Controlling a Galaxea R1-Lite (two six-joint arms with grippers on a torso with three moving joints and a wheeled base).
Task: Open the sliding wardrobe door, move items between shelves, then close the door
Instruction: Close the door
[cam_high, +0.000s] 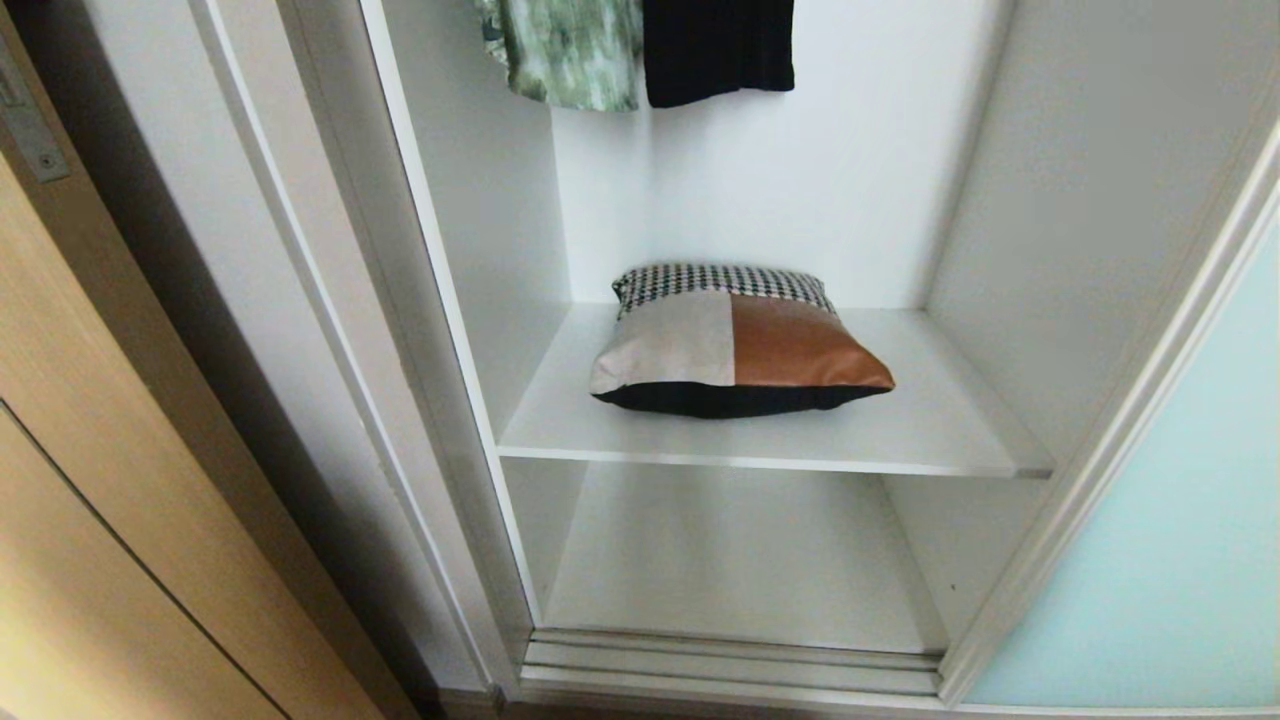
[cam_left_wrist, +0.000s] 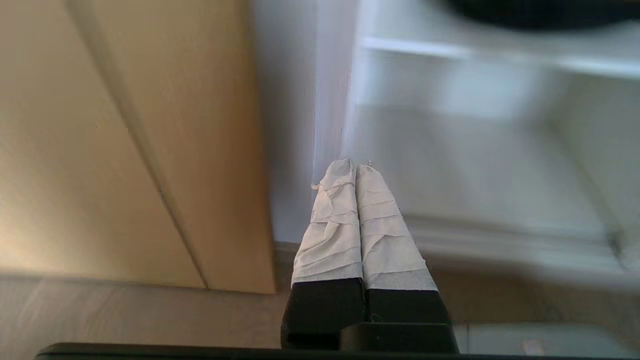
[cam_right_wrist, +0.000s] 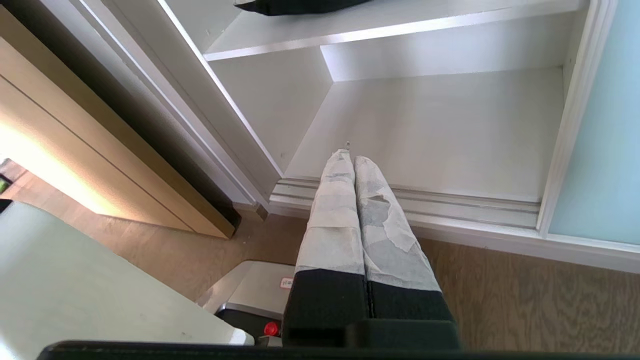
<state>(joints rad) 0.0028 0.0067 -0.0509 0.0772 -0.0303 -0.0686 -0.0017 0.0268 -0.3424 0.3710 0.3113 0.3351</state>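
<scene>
The frosted aqua sliding wardrobe door (cam_high: 1170, 520) stands pushed to the right, leaving the white compartments exposed. A square cushion (cam_high: 735, 340) with a houndstooth band and beige and rust patches lies flat on the upper shelf (cam_high: 930, 430). Below it the lower shelf (cam_high: 740, 560) holds nothing. Neither arm shows in the head view. My left gripper (cam_left_wrist: 356, 167) is shut and empty, low outside the wardrobe near its left post. My right gripper (cam_right_wrist: 351, 159) is also shut and empty, hanging above the floor track (cam_right_wrist: 450, 202) in front of the lower shelf (cam_right_wrist: 440, 130).
A tan wooden door (cam_high: 110, 480) stands at the left beside the wardrobe frame. Green and black garments (cam_high: 640, 50) hang above the cushion. The robot's own base (cam_right_wrist: 255, 292) and wood floor (cam_right_wrist: 540, 305) lie under the right gripper.
</scene>
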